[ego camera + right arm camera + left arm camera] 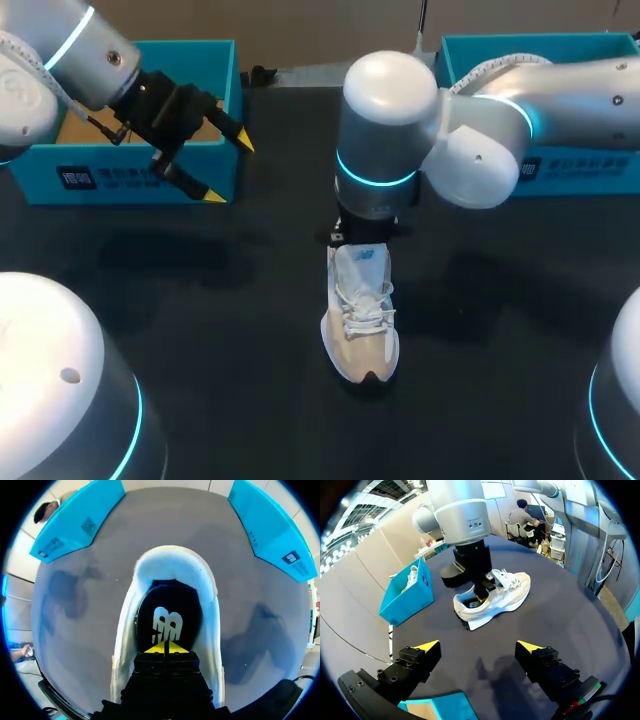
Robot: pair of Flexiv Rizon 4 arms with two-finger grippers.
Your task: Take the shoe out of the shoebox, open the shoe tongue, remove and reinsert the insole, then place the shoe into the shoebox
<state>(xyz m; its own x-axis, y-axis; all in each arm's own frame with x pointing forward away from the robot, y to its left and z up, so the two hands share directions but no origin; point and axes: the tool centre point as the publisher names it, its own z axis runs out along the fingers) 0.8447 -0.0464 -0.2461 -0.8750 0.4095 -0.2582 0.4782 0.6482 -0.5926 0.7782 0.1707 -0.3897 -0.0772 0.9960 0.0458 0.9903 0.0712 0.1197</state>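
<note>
White sneaker (pixel 362 320) sits upright on the dark tabletop (pixel 200 330) approx. mid-table, out of both boxes, toe toward the robot, heel away, laces tied across the front. R arm comes in from the right w/ its wrist straight above the heel. R fingers (pixel 165 648) point down into the shoe's opening, yellow tips pressed together w/ no gap, just over the dark insole (pixel 167 607), which lies in the shoe; can't tell if they actually nip the insole or only touch it. In the L wrist view the same fingers show dipped inside the heel collar. L fingers (pixel 426 646) are spread wide w/ nothing between them, held above the tabletop well apart from the sneaker, beside the near right corner of the left shoebox (pixel 130 175), a teal carton w/ brown card inside. A corner of that box shows under the fingers in the L wrist view. Right shoebox (pixel 590 170), also teal, stands at the far right of the tabletop, behind the R arm. The L wrist view shows a second white shoe (pixel 412 576) lying in it.
</note>
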